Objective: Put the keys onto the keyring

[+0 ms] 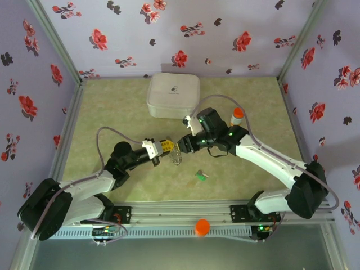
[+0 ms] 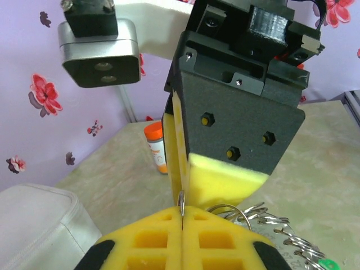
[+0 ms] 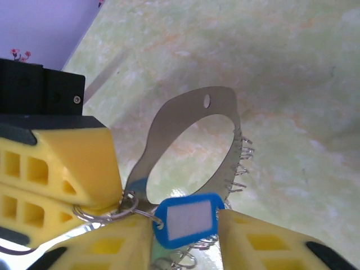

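The keyring (image 3: 180, 108) is a thin grey metal oval with wire clips along one edge, held above the table (image 1: 112, 107). My left gripper (image 1: 164, 147) is shut on its narrow end, and a thin metal edge shows pinched between the yellow pads (image 2: 181, 216). The blue-tagged key's tag (image 3: 188, 219) hangs from a small split ring (image 3: 107, 211) at that end. It lies in the gap of my right gripper (image 3: 184, 226), whose jaws stand apart. My right gripper (image 1: 181, 143) faces the left one closely. The green-tagged key (image 1: 201, 175) lies on the table below them.
A white rounded case (image 1: 172, 95) sits at the back centre. An orange-capped bottle (image 1: 237, 115) stands behind my right arm. An orange round object (image 1: 202, 226) rests on the near rail. Flowered walls close in the left, back and right sides.
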Controlling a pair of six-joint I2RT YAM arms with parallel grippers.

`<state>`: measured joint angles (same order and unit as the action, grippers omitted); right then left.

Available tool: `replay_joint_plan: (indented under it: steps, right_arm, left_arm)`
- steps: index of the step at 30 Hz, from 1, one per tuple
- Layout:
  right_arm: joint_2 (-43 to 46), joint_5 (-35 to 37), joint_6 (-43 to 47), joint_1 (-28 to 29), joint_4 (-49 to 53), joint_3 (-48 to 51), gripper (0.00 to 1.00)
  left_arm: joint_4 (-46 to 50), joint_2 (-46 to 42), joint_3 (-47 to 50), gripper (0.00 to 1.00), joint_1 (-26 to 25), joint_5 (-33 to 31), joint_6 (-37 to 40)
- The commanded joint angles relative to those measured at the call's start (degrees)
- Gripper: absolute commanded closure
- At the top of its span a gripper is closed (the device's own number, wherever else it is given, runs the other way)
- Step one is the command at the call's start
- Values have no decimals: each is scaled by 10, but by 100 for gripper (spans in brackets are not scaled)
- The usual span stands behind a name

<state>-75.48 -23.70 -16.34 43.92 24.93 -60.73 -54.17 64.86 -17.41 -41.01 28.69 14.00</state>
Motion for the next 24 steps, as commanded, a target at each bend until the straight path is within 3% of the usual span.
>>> replay_joint_plan:
  steps: [1,4,10,13,19,24]
  right_arm:
    - [56,50,43,-8,-22,21,58]
    - [104,74,95,-8,-115,85,59]
    - [172,43,213,-8,-306,204,61]
    - [156,5,258,-7,-275,193,61]
    - [123,-55,238,-8,-272,173,62]
    - [124,-25,245,-8,-266,176,67]
  left_arm:
    - [-47,0,-18,100,-2,15,-10]
    - [-17,10,-28,100,-3,15,-27]
    - [-14,26,-35,100,-4,45,-75]
    - [-15,28,-34,100,-4,48,-74]
    - [-46,40,-35,100,-4,68,-83]
    - [-53,44,-34,100,-4,85,-88]
